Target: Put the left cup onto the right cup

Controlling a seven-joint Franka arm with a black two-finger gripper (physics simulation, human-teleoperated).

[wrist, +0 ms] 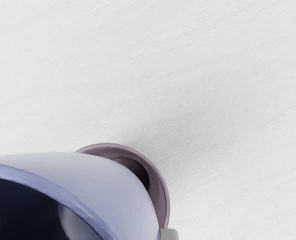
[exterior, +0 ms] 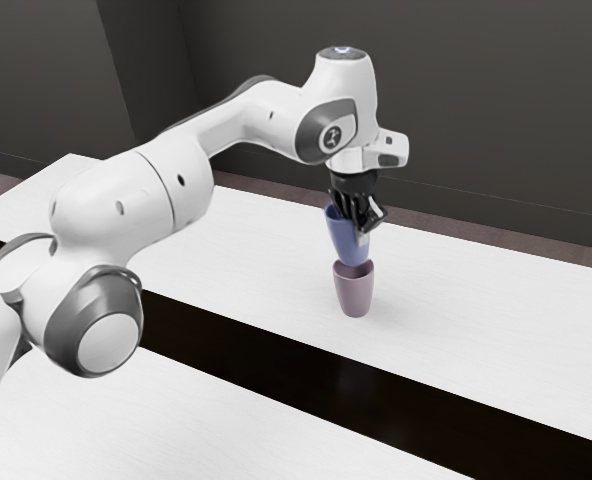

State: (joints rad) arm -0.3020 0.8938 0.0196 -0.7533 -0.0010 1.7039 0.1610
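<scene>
Alignment is what the coming move turns on: the blue cup (exterior: 344,238) hangs from the gripper (exterior: 362,214), straight above the mauve cup (exterior: 355,290), its long axis tilted a little, the top leaning toward the exterior view's left; its base meets the mauve cup's rim, though I cannot tell whether it has entered or merely touches; the jaws stand narrow, pinching the blue cup's wall at the rim, on the side toward the exterior view's right; in the wrist view the blue cup (wrist: 88,190) lies just under the hand and covers most of the mauve cup (wrist: 155,185), whose rim peeks out past it; the mauve cup stands upright on the white table (exterior: 476,300); the next move, I judge, calls for a straight lowering, then release; no brand, label or writing is legible on either cup.
</scene>
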